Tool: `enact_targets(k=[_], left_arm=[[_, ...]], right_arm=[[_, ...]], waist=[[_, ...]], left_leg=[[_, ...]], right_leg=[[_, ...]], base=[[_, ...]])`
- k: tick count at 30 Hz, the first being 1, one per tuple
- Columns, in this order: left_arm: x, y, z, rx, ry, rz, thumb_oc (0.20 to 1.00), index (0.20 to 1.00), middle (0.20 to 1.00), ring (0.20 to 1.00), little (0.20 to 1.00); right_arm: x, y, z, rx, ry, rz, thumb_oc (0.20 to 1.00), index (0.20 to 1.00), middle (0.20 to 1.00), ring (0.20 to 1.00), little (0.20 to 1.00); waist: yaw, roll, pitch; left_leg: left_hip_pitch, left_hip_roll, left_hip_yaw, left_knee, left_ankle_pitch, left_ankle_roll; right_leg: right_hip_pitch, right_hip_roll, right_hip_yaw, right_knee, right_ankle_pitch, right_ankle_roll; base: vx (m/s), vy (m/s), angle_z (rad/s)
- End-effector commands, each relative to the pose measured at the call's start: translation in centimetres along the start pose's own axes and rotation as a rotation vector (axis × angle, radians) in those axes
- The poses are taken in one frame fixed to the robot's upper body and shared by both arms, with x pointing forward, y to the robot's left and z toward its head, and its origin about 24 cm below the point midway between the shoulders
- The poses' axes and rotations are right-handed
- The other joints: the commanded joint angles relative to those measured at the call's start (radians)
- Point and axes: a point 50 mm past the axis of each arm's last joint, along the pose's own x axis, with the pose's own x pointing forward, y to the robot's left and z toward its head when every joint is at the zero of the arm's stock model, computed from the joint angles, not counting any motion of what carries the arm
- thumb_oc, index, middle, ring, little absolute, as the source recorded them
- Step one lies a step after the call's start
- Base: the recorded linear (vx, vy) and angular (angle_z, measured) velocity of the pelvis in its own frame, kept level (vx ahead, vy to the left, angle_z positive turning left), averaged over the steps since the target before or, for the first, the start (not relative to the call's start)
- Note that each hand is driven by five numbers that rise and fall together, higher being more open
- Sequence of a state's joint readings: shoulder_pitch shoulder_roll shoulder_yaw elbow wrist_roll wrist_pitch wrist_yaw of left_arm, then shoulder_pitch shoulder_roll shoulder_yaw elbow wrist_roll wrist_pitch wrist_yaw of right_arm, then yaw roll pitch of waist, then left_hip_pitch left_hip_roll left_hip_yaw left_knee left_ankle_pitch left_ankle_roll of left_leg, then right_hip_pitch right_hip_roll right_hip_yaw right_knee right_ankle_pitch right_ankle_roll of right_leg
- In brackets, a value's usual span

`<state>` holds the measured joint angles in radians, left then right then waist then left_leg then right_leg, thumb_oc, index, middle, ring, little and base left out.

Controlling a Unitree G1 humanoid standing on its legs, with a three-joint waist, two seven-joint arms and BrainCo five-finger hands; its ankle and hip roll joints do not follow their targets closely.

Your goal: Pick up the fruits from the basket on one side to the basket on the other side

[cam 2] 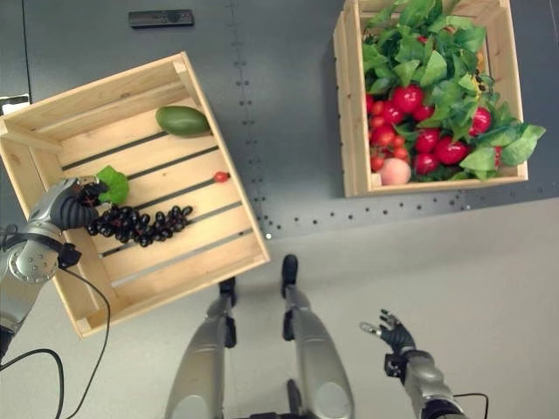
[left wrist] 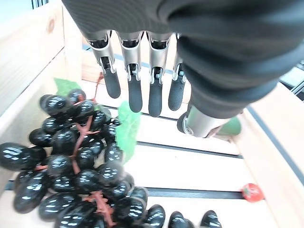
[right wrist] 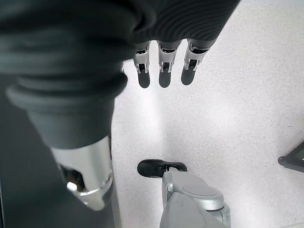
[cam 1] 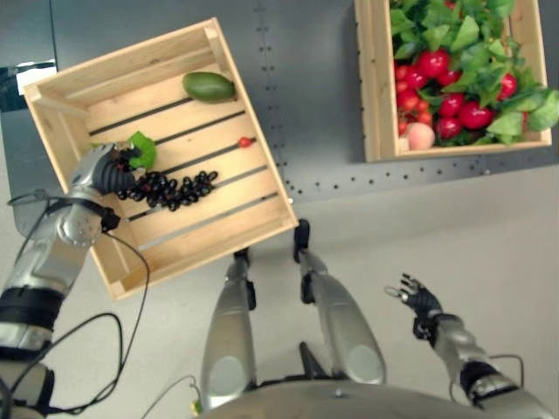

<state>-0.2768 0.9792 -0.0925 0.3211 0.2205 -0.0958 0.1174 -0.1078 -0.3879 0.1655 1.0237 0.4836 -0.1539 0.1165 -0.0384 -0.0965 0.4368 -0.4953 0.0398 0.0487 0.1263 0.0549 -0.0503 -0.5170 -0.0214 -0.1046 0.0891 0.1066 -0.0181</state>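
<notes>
The left hand point(cam 1: 112, 171), fingers half closed and holding nothing, hovers over the black grape bunch point(cam 1: 170, 188) lying in the left crate point(cam 1: 52, 122), beside an avocado point(cam 1: 209, 86) and a small tomato point(cam 1: 245, 141). The fingers seem about to open further. The right hand point(cam 1: 417, 299) hangs relaxed, far from the leafy right crate point(cam 1: 374, 87).
</notes>
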Motion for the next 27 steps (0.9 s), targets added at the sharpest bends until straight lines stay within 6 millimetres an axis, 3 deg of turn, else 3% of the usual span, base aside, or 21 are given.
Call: enact_targets(k=[1, 10, 11, 12, 13, 25, 27], left_arm=[[-0.2, 1.9, 0.9, -0.054, -0.063, 0.106, 0.2, 0.2, 0.2, 0.2, 0.2], [-0.5, 2.5, 2.4, -0.092, -0.148, 0.117, 0.2, 0.2, 0.2, 0.2, 0.2], [-0.5, 2.6, 2.5, -0.08, -0.151, 0.119, 0.454, 0.454, 0.454, 0.454, 0.454], [-0.4, 2.8, 2.6, -0.06, -0.157, 0.122, 0.881, 0.881, 0.881, 0.881, 0.881], [-0.4, 2.9, 2.6, -0.037, -0.161, 0.123, 1.0, 1.0, 1.0, 1.0, 1.0], [0.9, 2.7, 3.8, 0.093, -0.201, 0.044, 1.0, 1.0, 1.0, 1.0, 1.0], [1.3, 1.6, 3.7, 0.123, -0.193, -0.021, 1.0, 1.0, 1.0, 1.0, 1.0]], right_arm=[[-1.4, -1.5, -2.1, -0.015, 0.033, -0.036, 1.0, 1.0, 1.0, 1.0, 1.0], [-1.4, -1.5, -2.5, -0.015, 0.049, -0.035, 1.0, 1.0, 1.0, 1.0, 1.0], [-1.4, -1.4, -2.4, -0.017, 0.048, -0.034, 1.0, 1.0, 1.0, 1.0, 1.0], [-1.3, -1.4, -2.3, -0.017, 0.045, -0.033, 1.0, 1.0, 1.0, 1.0, 1.0], [-1.2, -1.3, -2.2, -0.016, 0.044, -0.033, 1.0, 1.0, 1.0, 1.0, 1.0], [-1.3, -1.5, -2.1, -0.027, 0.044, -0.041, 1.0, 1.0, 1.0, 1.0, 1.0], [-1.3, -1.6, -2.0, -0.032, 0.043, -0.039, 1.0, 1.0, 1.0, 1.0, 1.0]], waist=[[-0.011, -0.005, -0.032], [-0.005, 0.007, -0.053], [-0.004, 0.007, -0.054], [-0.004, 0.008, -0.055], [-0.004, 0.008, -0.055], [-0.013, 0.006, -0.044], [-0.017, 0.006, -0.043]], left_leg=[[0.0, -0.047, -0.008, 0.052, -0.099, 0.05], [0.022, -0.051, -0.009, 0.037, -0.097, 0.048], [0.024, -0.051, -0.009, 0.036, -0.097, 0.048], [0.024, -0.05, -0.009, 0.036, -0.097, 0.047], [0.023, -0.051, -0.01, 0.036, -0.097, 0.048], [0.024, -0.047, -0.01, 0.033, -0.092, 0.048], [0.022, -0.045, -0.009, 0.034, -0.091, 0.048]], right_leg=[[0.036, -0.005, -0.006, 0.026, -0.078, 0.073], [0.054, -0.007, -0.007, 0.024, -0.084, 0.074], [0.055, -0.007, -0.007, 0.024, -0.084, 0.074], [0.054, -0.006, -0.007, 0.023, -0.084, 0.074], [0.054, -0.006, -0.006, 0.024, -0.085, 0.074], [0.054, -0.005, -0.007, 0.024, -0.083, 0.075], [0.051, -0.004, -0.006, 0.026, -0.082, 0.076]], base=[[0.0, 0.0, 0.0], [0.0, 0.0, 0.0], [0.0, 0.0, 0.0], [0.0, 0.0, 0.0], [0.0, 0.0, 0.0], [0.0, 0.0, 0.0], [0.0, 0.0, 0.0]])
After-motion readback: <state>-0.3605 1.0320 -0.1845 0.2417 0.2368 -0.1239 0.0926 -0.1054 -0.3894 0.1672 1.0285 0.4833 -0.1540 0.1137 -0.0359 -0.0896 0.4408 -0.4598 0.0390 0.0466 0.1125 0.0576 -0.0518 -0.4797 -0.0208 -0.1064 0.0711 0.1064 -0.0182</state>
